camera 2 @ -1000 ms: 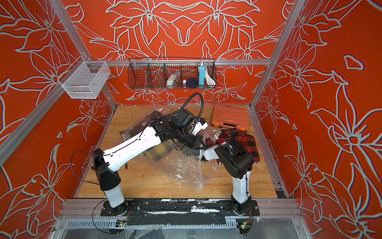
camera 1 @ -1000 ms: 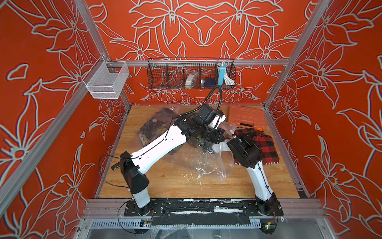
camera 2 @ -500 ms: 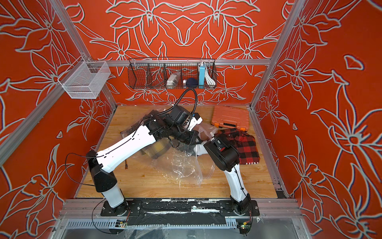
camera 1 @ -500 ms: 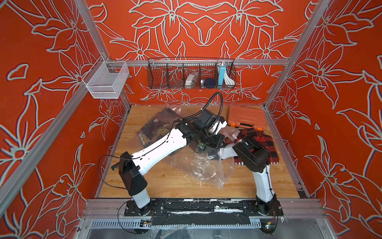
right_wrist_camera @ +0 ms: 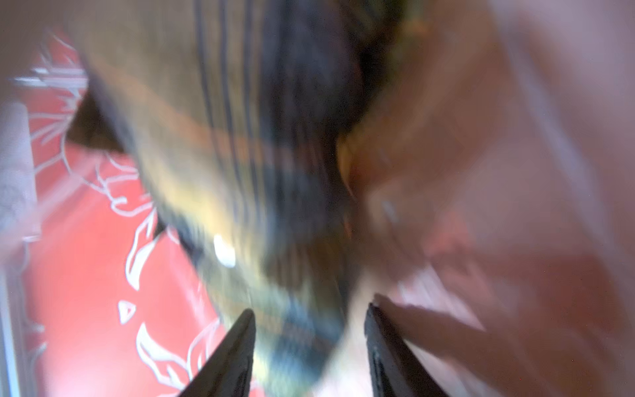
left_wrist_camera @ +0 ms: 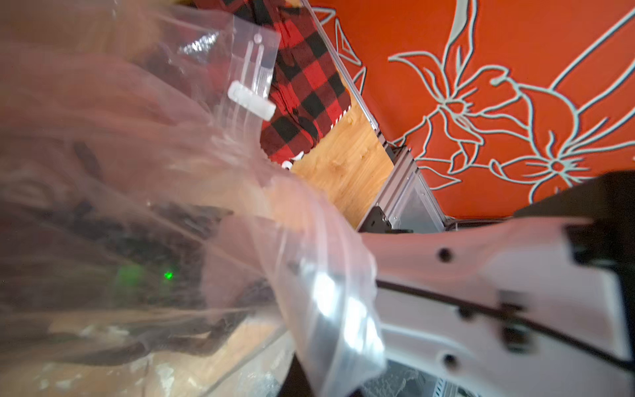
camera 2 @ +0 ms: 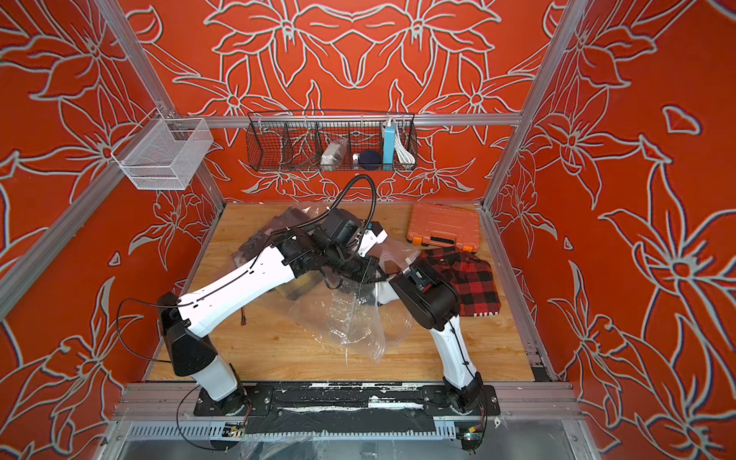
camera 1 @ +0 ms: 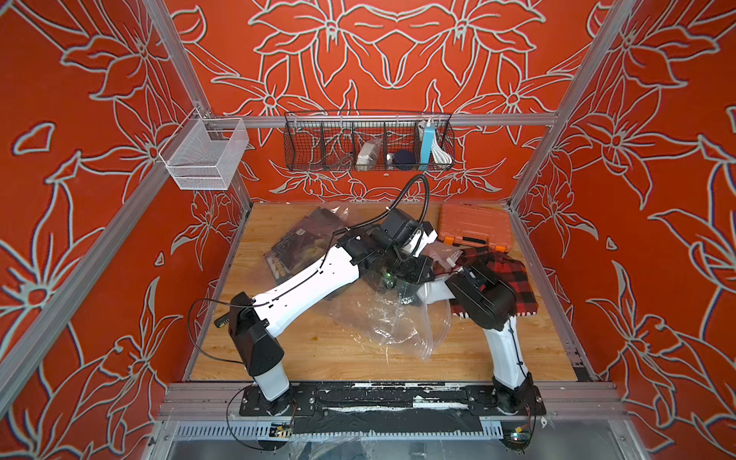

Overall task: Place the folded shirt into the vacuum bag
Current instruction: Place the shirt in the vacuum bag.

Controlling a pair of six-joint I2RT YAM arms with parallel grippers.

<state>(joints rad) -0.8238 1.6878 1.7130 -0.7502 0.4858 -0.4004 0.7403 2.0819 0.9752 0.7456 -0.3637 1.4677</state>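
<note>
Nudged left gripper (camera 1: 428,238) only a touch since a second ago. Got it clamped on vacuum bag (camera 1: 382,322), hoisted mid-table, rest crumpled on wooden table (camera 1: 318,358). Got right gripper (right_wrist_camera: 309,309) parted, grabbing nothing. Spotted red plaid shirt (camera 1: 513,278) lying outside it, far right.

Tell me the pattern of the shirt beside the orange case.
Red-and-black check shirt; clearest in a top view.

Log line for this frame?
left gripper: shut on vacuum bag | right gripper: open | red-black checked shirt: on table, outside bag | step: other plaid shirt already in bag
</note>
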